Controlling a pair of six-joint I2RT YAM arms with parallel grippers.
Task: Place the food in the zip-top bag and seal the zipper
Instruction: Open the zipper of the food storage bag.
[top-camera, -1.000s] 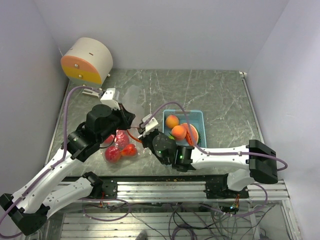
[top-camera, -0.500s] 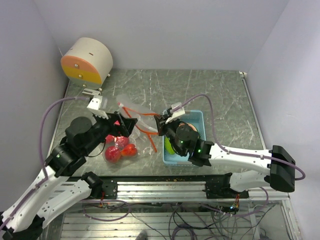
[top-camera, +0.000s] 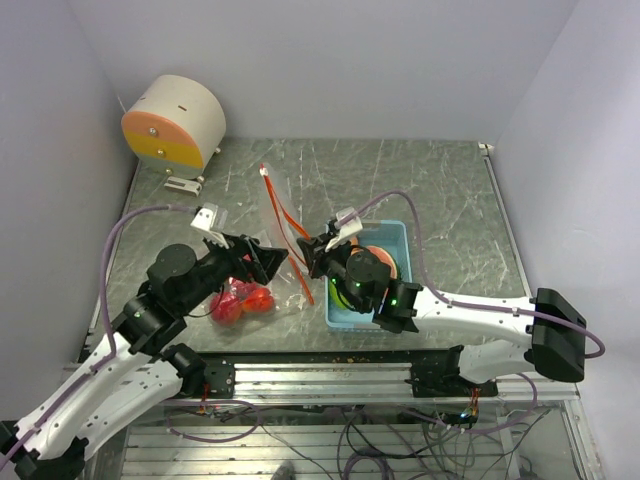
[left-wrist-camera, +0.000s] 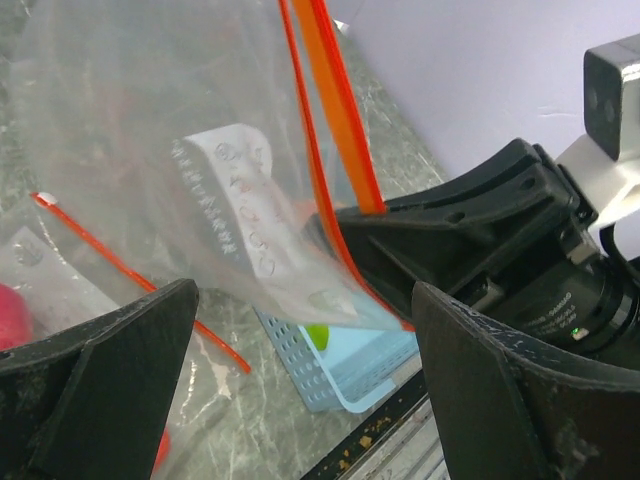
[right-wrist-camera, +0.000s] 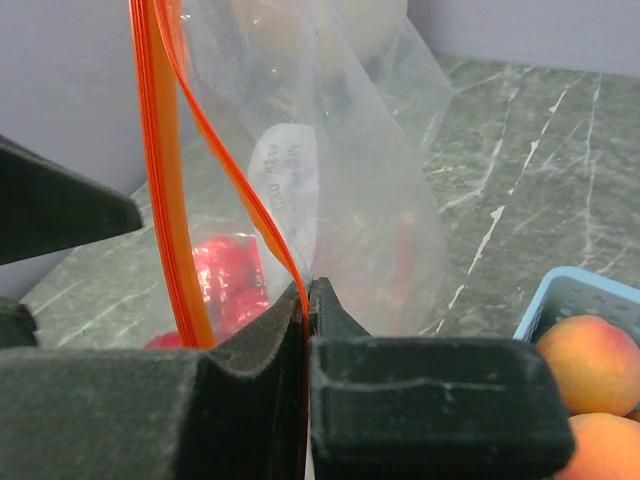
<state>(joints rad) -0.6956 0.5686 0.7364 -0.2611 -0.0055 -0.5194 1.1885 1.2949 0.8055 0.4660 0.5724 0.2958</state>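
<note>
Evidently light, limp and slick: zip-top bag, raised on edge just left of the light blue tray. Best taken by the stiffer zipper, not the crinkly film. Pinched on that strip by the clamped right gripper. Farther left of the tray, left gripper spread wide, holding nothing. Red fruits left of the tray; orange fruits inside it.

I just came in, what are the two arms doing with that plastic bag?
The right claw is shut on the orange zipper strip of the clear bag, holding its mouth up above the table. The left claw is open, facing the bag without gripping it. Red toy fruits show through the plastic low down; orange fruits sit in the blue tray. The bag is not sealed.
</note>
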